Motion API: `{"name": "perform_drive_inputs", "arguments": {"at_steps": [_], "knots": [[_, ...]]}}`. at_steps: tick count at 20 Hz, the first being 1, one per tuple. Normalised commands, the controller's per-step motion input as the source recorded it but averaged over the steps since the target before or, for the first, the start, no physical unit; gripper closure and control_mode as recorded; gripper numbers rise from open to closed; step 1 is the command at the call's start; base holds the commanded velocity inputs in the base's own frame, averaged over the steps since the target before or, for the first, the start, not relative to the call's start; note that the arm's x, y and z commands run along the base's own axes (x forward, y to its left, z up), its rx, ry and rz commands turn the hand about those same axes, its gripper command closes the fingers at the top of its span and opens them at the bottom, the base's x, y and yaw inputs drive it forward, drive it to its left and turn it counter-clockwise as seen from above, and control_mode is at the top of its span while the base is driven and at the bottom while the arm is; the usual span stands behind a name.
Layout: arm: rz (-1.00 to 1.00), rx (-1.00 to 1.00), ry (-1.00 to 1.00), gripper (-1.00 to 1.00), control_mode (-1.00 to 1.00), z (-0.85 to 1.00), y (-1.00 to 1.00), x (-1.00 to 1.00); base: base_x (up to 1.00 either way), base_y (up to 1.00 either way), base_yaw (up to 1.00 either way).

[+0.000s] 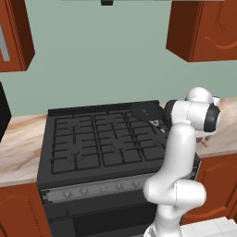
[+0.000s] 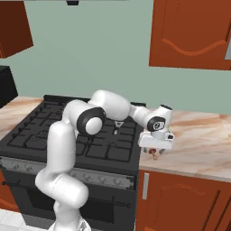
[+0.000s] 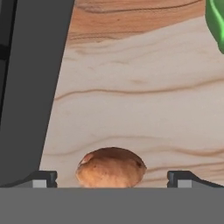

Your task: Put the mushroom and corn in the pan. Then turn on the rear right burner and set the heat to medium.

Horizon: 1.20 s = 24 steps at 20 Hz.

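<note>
My wide-open gripper (image 3: 112, 178) is hovering over the marbled beige counter (image 3: 131, 87), straddling the brown rounded mushroom (image 3: 110, 168); the black stove's edge (image 3: 30, 87) is running alongside, bright green corn (image 3: 215, 19) lying nearby.

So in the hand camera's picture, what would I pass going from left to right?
Black stove edge → brown mushroom on the marbled counter, between the open gripper tips → green corn at far right.
</note>
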Motion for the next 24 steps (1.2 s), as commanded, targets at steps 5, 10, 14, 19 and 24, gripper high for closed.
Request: {"name": "perform_drive_inputs", "arguments": {"at_steps": [5, 10, 14, 19, 24], "knots": [[0.00, 0.00, 0.00, -1.00, -1.00, -0.12, 0.00, 0.00, 0.00, 0.00, 0.00], [0.00, 0.00, 0.00, -1.00, -1.00, -0.02, 0.00, 0.00, 0.00, 0.00, 0.00], [0.00, 0.00, 0.00, 1.00, -1.00, 0.00, 0.00, 0.00, 0.00, 0.00, 0.00], [0.00, 0.00, 0.00, 1.00, -1.00, 0.00, 0.00, 0.00, 0.00, 0.00, 0.00], [0.00, 0.00, 0.00, 1.00, -1.00, 0.00, 0.00, 0.00, 0.00, 0.00, 0.00]]}}
